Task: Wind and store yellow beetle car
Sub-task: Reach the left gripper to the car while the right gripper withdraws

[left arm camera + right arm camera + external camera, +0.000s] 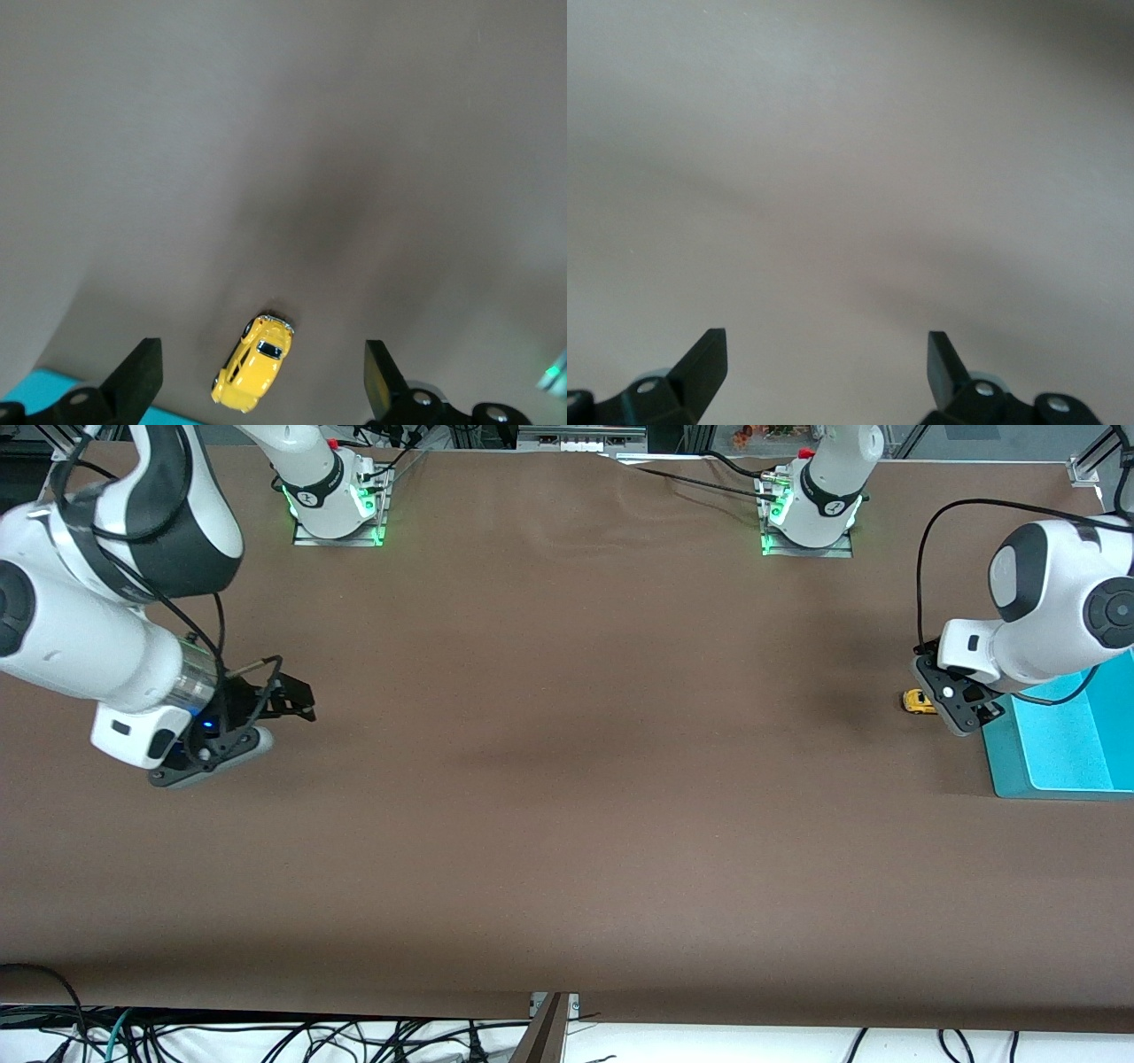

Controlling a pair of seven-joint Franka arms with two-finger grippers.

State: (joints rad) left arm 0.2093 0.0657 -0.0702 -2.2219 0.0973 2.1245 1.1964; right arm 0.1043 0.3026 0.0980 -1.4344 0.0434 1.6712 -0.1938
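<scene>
The yellow beetle car (pixel 918 702) stands on the brown table near the left arm's end, beside the teal bin (pixel 1063 744). In the left wrist view the car (pixel 253 362) lies on the table between the two spread fingers, touching neither. My left gripper (pixel 263 372) is open and hangs over the car; in the front view its hand (pixel 955 701) partly covers the car. My right gripper (pixel 297 700) is open and empty over bare table at the right arm's end; its wrist view (pixel 827 363) shows only table. The right arm is moving.
The teal bin is open-topped and sits at the table's edge at the left arm's end; a corner of it shows in the left wrist view (pixel 35 394). Both arm bases (pixel 337 505) (pixel 811 514) stand along the table edge farthest from the front camera.
</scene>
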